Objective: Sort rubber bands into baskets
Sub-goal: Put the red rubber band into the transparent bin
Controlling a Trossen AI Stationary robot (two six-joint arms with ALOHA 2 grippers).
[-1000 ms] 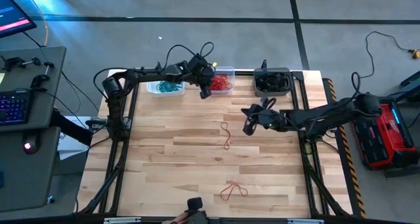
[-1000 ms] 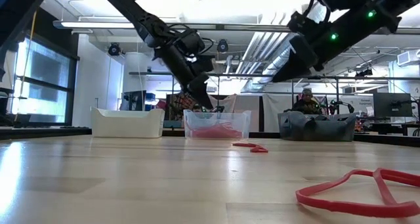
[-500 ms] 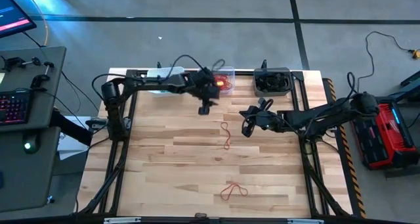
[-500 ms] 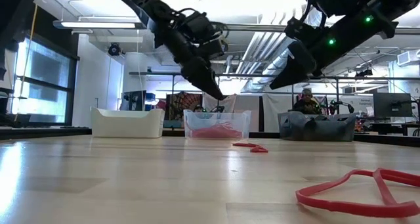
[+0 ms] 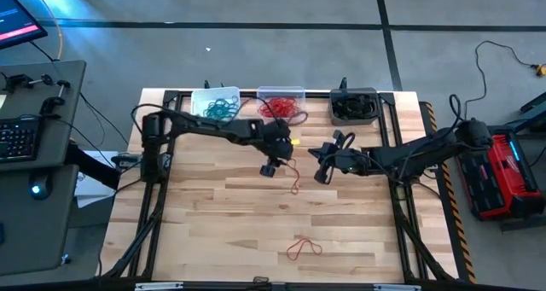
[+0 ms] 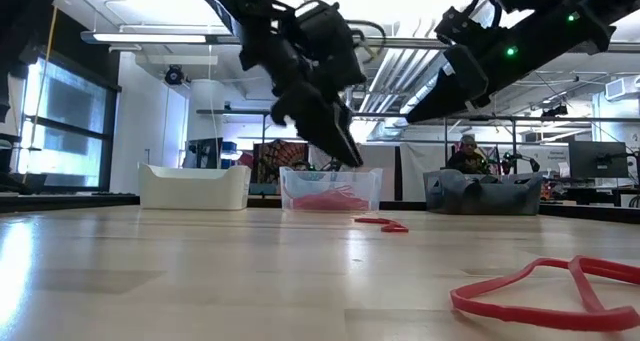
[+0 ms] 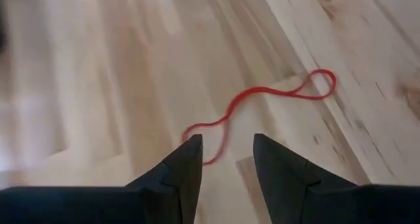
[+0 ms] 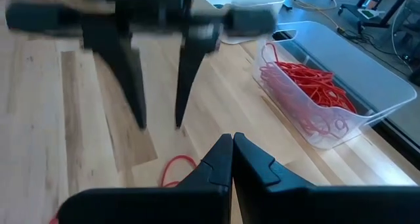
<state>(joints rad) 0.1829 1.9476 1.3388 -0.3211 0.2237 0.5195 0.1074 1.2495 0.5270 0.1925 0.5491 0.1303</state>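
Fingers of the left gripper (image 7: 226, 155) stand apart w/ nothing between them, hanging over a red rubber band (image 7: 262, 102) lying loose on the table (image 5: 213, 214) at mid-frame in the high view. Right gripper (image 8: 231, 148) is pinched shut & empty, waiting just right of centre.

To do this pick well, I'd drop straight down so the tips straddle one strand of the loop, not the bare wood beside it, then close fully; the band is thin & flat, so a shallow approach would likely skate over it.

A second red band (image 5: 304, 247) lies lower centre, well apart.

Baskets sit in a row along the upper edge: white one (image 5: 215, 104) holds teal bands, clear one (image 5: 281, 106) holds red bands, dark grey one (image 5: 354, 106) holds dark bands, as far as I can tell.
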